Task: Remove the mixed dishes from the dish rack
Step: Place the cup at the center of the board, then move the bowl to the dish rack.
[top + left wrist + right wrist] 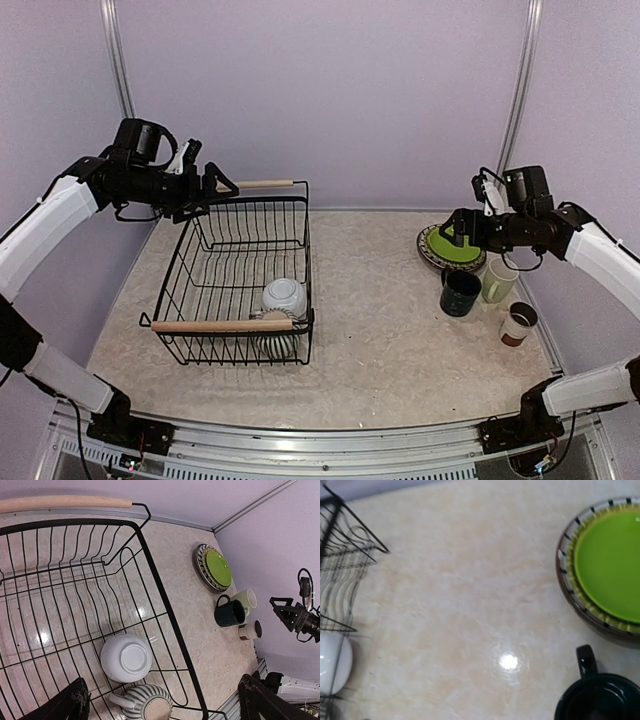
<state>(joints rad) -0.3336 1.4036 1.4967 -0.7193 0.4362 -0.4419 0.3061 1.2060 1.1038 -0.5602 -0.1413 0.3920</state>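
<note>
The move ahead turns on how the two dishes left in the dish rack (306,250) lie from the left hand (224,185). That hand hovers over the rack's far left corner, fingers (75,702) spread wide and holding nothing. The white bowl (284,296) sits base-up in the near right corner, so it lies nearer, to the right and below the hand. The striped mug (274,342) is just nearer than the bowl, touching or almost touching it. It seems tipped over, with its handle pointing left.

The right hand (452,232) hangs over the lime-green plate (450,246), which is stacked on the black-and-white striped plate (428,250) at the far right of the worktop (380,340). It looks parted and empty, and it is further from the bowl. The left arm is likely the better placed, and needs a reach diagonally down across the rack.
</note>
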